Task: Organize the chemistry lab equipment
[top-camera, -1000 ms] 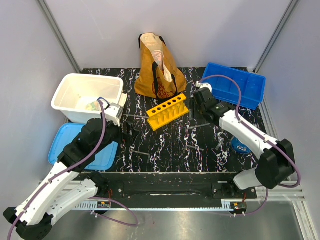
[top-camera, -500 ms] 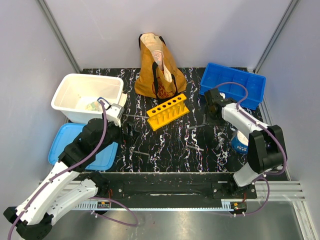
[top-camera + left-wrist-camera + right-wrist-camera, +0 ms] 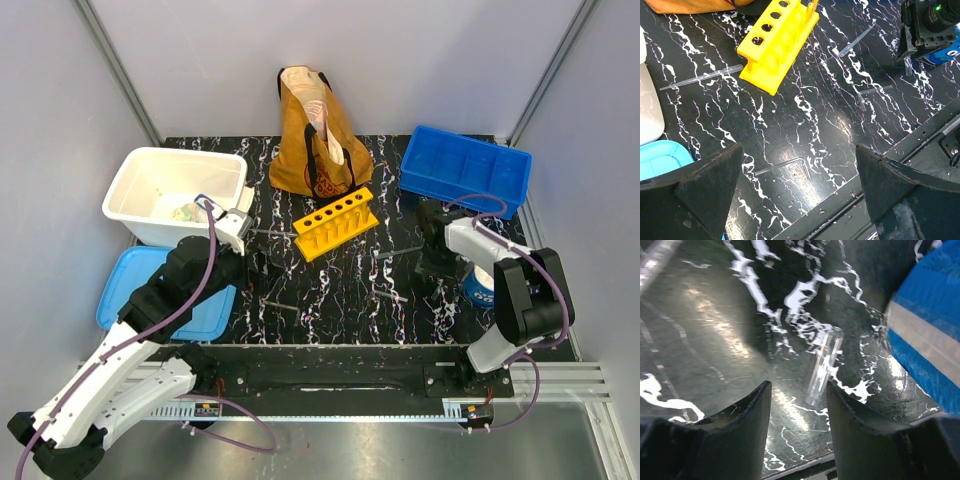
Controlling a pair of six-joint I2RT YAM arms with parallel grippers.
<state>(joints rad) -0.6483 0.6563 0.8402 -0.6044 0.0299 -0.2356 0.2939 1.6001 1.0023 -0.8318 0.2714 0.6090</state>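
no writing could be read anywhere. the mustard tote bag [image 3: 315, 140] carried a dark red round emblem [image 3: 318, 180] with letters too small to make out, and the blue round object [image 3: 940, 285] just to the right of the right hand [image 3: 797, 432] showed only a plain white band [image 3: 920, 335].

that hand pointed down at the surface [image 3: 340, 290] with its fingers partly parted and nothing between them. a short clear tube [image 3: 824, 365] lay flat just ahead of the fingertips, in line with the gap but apart from them.

the left hand [image 3: 798, 150] hung wide and empty over the near part of the surface. ahead of it stood the yellow six-hole test-tube rack [image 3: 777, 42], upright, with a clear pipette [image 3: 702, 77] lying just beside it on the left. a thin bent tube [image 3: 785, 167] lay close below this hand, framed between its fingers. a second bent tube [image 3: 872, 92] and a second pipette [image 3: 857, 40] lay ahead to its right. a white bin [image 3: 175, 190] and a pale blue lid [image 3: 140, 290] sat to the left hand's left, and a blue divided tray [image 3: 465, 168] lay beyond the right hand.

the surface was glossy black with white marble veining and caught the lights. a metal rail [image 3: 560, 385] ran along its near edge. pale grey walls [image 3: 400, 60] closed in the space, with metal posts [image 3: 120, 75] at the corners.
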